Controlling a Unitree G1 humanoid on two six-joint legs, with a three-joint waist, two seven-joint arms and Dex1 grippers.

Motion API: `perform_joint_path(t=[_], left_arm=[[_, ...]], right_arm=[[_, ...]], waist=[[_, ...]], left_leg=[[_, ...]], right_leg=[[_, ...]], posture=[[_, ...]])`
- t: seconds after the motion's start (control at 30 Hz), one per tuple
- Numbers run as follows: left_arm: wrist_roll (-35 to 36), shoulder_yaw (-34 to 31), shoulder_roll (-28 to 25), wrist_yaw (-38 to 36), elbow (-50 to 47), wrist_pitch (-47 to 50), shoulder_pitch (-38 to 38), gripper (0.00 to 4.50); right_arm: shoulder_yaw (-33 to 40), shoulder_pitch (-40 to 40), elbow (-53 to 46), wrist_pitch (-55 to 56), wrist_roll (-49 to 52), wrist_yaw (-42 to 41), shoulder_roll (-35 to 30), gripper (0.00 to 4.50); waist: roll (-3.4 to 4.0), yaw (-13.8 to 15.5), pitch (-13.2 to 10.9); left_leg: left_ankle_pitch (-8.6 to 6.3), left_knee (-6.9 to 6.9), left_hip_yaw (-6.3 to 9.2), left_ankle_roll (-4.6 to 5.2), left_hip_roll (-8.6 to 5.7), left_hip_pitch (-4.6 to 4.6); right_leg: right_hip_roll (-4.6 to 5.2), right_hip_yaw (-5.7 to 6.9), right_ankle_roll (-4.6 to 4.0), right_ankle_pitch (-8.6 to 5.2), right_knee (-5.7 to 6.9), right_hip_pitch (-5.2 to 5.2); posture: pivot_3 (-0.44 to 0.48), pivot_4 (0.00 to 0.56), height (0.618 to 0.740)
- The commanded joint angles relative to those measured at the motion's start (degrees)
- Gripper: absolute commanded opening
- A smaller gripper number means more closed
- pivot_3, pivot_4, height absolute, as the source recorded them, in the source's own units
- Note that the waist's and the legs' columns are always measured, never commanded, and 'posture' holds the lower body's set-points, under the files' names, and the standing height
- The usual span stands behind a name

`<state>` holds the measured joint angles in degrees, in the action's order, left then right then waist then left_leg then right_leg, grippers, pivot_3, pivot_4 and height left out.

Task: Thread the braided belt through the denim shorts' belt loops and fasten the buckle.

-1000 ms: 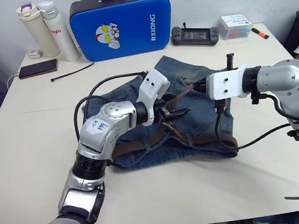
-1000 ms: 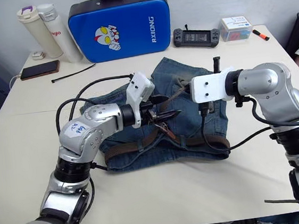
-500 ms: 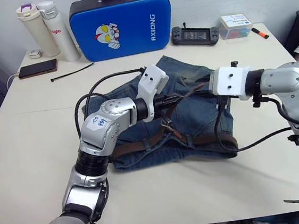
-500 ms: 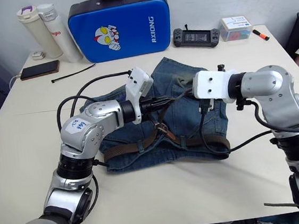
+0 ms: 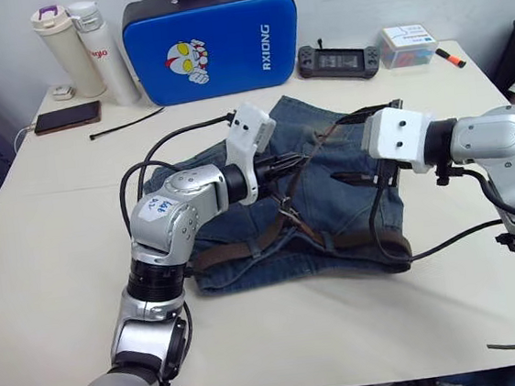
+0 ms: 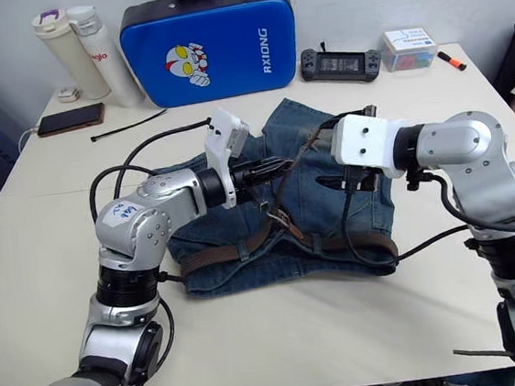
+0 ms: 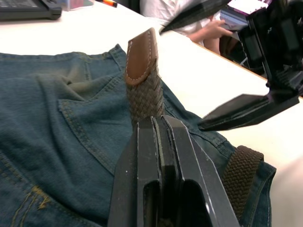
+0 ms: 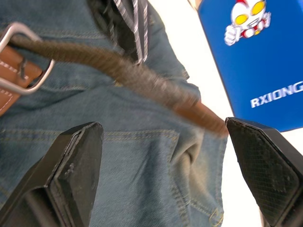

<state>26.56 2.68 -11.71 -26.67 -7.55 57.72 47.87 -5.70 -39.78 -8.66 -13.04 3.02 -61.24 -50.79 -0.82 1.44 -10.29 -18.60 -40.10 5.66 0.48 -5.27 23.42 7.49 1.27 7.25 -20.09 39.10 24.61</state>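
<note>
The denim shorts [image 5: 333,205] lie flat at mid-table, waistband toward me. The braided belt [image 5: 245,250] runs along the waistband, then rises off the denim past the silver buckle [image 8: 12,35]. My left gripper [image 7: 151,120] is shut on the belt just behind its brown leather tip [image 7: 142,61], holding it above the shorts. My right gripper [image 5: 354,149] is open wide just right of that tip, one black finger [image 7: 241,106] on each side of the strap's line, not touching it. Individual belt loops are too small to make out.
A blue case [image 5: 209,41] stands at the back, with two bottles [image 5: 81,50] and a phone [image 5: 65,118] to its left. A black cable tie [image 5: 126,124] lies near them. A game controller [image 5: 336,58], a box [image 5: 405,44] and an orange marker [image 5: 451,57] sit back right. A person's hand [image 7: 213,30] shows beyond the table.
My left gripper closed on the belt near its tip and drew it slightly left. My right gripper let go of the belt and opened wide.
</note>
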Motion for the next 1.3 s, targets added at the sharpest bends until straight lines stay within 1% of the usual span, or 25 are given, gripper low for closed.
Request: perform_joint_path(t=[0.03,0.17,0.27,0.33,0.43,0.53,0.6,0.7,0.77,0.8,0.87,0.9,0.93,0.97,1.1,1.13,1.17,1.2,1.23,1.27,1.3], left_arm=[[3.13,-4.59,-0.43,1.02,-3.44,2.34,-1.05,0.00],[6.70,-10.06,0.21,3.32,-5.27,6.45,-3.16,0.00],[8.23,-11.88,0.03,4.31,-6.47,8.37,-4.61,0.00],[8.40,-11.16,-1.03,4.25,-7.57,9.23,-5.46,0.00],[7.98,-7.80,-2.30,3.17,-8.92,8.90,-5.33,0.00],[4.72,-0.31,-5.87,0.51,-9.86,5.99,-4.68,0.00],[3.12,3.25,-7.54,-0.70,-10.00,4.01,-4.25,0.00],[0.78,7.03,-9.38,-2.27,-9.55,1.33,-3.12,0.00],[0.07,7.95,-9.59,-2.90,-8.93,0.07,-2.49,0.00],[-0.41,8.41,-9.63,-3.21,-8.38,-0.67,-2.09,0.00],[-2.11,10.44,-10.34,-4.37,-7.70,-2.58,-1.46,0.00],[-3.03,11.58,-10.77,-4.97,-7.57,-3.52,-1.29,0.00],[-3.74,12.38,-10.92,-5.45,-7.34,-4.39,-1.19,0.00],[-4.20,12.91,-10.84,-5.85,-7.14,-5.18,-1.11,0.00],[-6.41,15.09,-10.66,-7.34,-5.45,-7.83,-0.27,0.00],[-6.55,15.40,-10.17,-7.57,-4.86,-7.87,0.02,0.00],[-6.68,15.55,-9.76,-7.78,-4.46,-7.86,0.19,0.71],[-7.30,15.98,-9.37,-7.64,-3.98,-8.13,0.54,1.01],[-8.59,16.87,-8.82,-7.10,-2.92,-8.54,1.16,1.42],[-9.67,17.50,-8.46,-6.76,-2.15,-8.91,1.59,1.98],[-10.40,18.17,-8.18,-6.99,-1.69,-9.34,1.86,2.30]], right_arm=[[3.81,2.26,-3.15,-3.40,3.69,-1.31,-1.63,4.39],[5.93,5.07,-7.08,-14.41,9.95,-1.23,-0.91,4.39],[5.75,6.49,-8.03,-16.41,10.19,-0.45,-1.37,4.39],[5.74,6.33,-7.88,-16.38,10.13,0.07,-1.20,4.39],[3.65,6.33,-7.43,-14.31,8.74,-0.48,-1.33,4.39],[-0.99,7.57,-4.95,-8.53,3.49,0.35,-0.74,4.39],[-3.37,7.96,-2.55,-5.39,0.52,1.20,-0.23,4.39],[-5.82,8.46,0.80,-2.19,-2.36,2.59,1.08,4.39],[-6.75,8.26,3.11,-1.28,-3.98,4.18,2.65,4.39],[-7.15,7.87,4.56,-0.66,-4.89,5.17,3.65,4.16],[-7.10,7.39,7.10,0.29,-5.71,7.14,5.70,3.54],[-7.05,7.48,8.06,1.02,-6.09,7.62,6.28,3.01],[-6.64,7.61,8.74,1.40,-6.04,8.04,6.92,2.57],[-6.08,7.71,9.06,1.02,-5.68,8.28,7.39,2.00],[-5.47,6.98,9.35,0.88,-6.52,8.84,6.87,0.03],[-5.15,6.27,8.40,0.37,-6.48,8.73,6.68,0.03],[-4.94,5.76,7.70,-0.03,-6.47,8.62,6.54,0.00],[-4.77,5.19,6.83,-0.85,-6.36,8.37,6.36,0.00],[-4.66,4.37,5.71,-2.15,-6.20,8.04,6.21,0.00],[-4.60,3.85,4.96,-3.14,-6.05,7.85,6.14,0.00],[-4.62,3.41,4.11,-4.03,-5.99,7.65,6.00,0.00]], waist=[[0.00,-0.02,0.00],[0.00,-0.14,0.00],[0.00,-0.05,0.00],[0.00,-0.03,0.00],[0.00,0.05,0.00],[0.00,0.05,0.00],[0.00,0.04,0.00],[0.00,-0.06,0.00],[0.00,-0.10,0.00],[0.00,-0.16,0.00],[0.00,-0.21,0.00],[0.00,-0.20,0.00],[0.00,-0.18,0.00],[0.00,-0.16,0.00],[0.00,-0.11,0.00],[0.00,-0.11,0.00],[0.00,-0.08,0.00],[0.00,-0.07,0.00],[0.00,-0.08,0.00],[0.00,-0.09,0.00],[0.00,-0.08,0.00]], left_leg=[[0.00,0.00,0.01,0.00,0.00,0.00],[0.00,0.00,0.00,0.00,0.04,-0.01],[0.00,0.00,0.01,0.00,0.05,-0.01],[0.00,-0.01,0.01,0.00,0.03,-0.02],[0.00,-0.01,0.01,0.00,0.00,-0.01],[0.00,-0.02,0.02,0.00,-0.01,-0.02],[0.00,-0.01,0.02,0.00,-0.02,-0.03],[0.00,0.00,0.00,0.00,-0.02,-0.03],[0.00,0.00,0.00,0.00,0.00,-0.03],[0.00,0.00,0.00,0.00,0.00,-0.03],[0.00,0.00,-0.01,0.00,0.02,-0.03],[0.00,0.02,-0.01,-0.01,0.01,-0.04],[0.00,0.02,-0.01,-0.01,0.02,-0.04],[0.00,0.02,-0.01,-0.01,0.01,-0.04],[0.00,0.00,-0.01,0.00,-0.01,-0.03],[0.00,-0.01,-0.01,0.00,-0.01,-0.03],[0.00,-0.01,-0.01,0.00,-0.01,-0.03],[0.00,-0.02,0.00,0.00,-0.03,-0.02],[0.00,-0.02,0.00,0.00,-0.03,-0.02],[0.00,-0.02,-0.01,0.00,-0.03,-0.02],[0.00,-0.01,-0.01,0.00,-0.02,-0.01]], right_leg=[[0.01,0.00,0.00,0.00,0.00,0.00],[-0.01,-0.01,0.00,0.00,0.01,0.00],[-0.01,-0.02,0.00,0.00,0.02,0.00],[0.01,-0.02,0.00,0.00,0.01,-0.01],[0.02,-0.03,0.00,0.00,0.01,-0.01],[0.02,-0.04,0.01,0.01,0.00,-0.04],[0.02,-0.05,0.02,0.01,-0.01,-0.04],[0.01,-0.04,0.01,0.01,0.01,-0.03],[0.00,-0.04,0.01,0.01,0.00,-0.02],[0.00,-0.03,0.01,0.01,0.01,-0.02],[-0.01,-0.03,0.01,0.01,0.01,-0.01],[-0.01,-0.02,0.01,0.01,0.01,-0.01],[-0.01,-0.02,0.01,0.01,0.01,0.00],[-0.01,-0.02,0.01,0.01,0.01,0.00],[-0.01,-0.01,0.02,0.01,0.01,-0.01],[-0.01,-0.01,0.01,0.01,0.01,-0.02],[-0.02,-0.01,0.01,0.01,0.01,-0.02],[-0.01,-0.01,0.01,0.01,0.01,-0.02],[-0.01,-0.01,0.02,0.01,0.01,-0.01],[-0.01,-0.01,0.01,0.01,0.01,-0.01],[-0.01,-0.01,0.01,0.01,0.01,0.00]], posture=[[0.000,0.150,0.677],[0.000,0.150,0.677],[0.000,0.150,0.677],[0.000,0.150,0.677],[0.000,0.150,0.677],[0.000,0.150,0.677],[0.000,0.150,0.677],[0.000,0.150,0.677],[0.000,0.150,0.677],[0.000,0.150,0.677],[0.000,0.150,0.677],[0.000,0.150,0.677],[0.000,0.150,0.677],[0.000,0.150,0.677],[0.000,0.150,0.677],[0.000,0.150,0.677],[0.000,0.150,0.677],[0.000,0.150,0.677],[0.000,0.150,0.677],[0.000,0.150,0.677],[0.000,0.150,0.677]])
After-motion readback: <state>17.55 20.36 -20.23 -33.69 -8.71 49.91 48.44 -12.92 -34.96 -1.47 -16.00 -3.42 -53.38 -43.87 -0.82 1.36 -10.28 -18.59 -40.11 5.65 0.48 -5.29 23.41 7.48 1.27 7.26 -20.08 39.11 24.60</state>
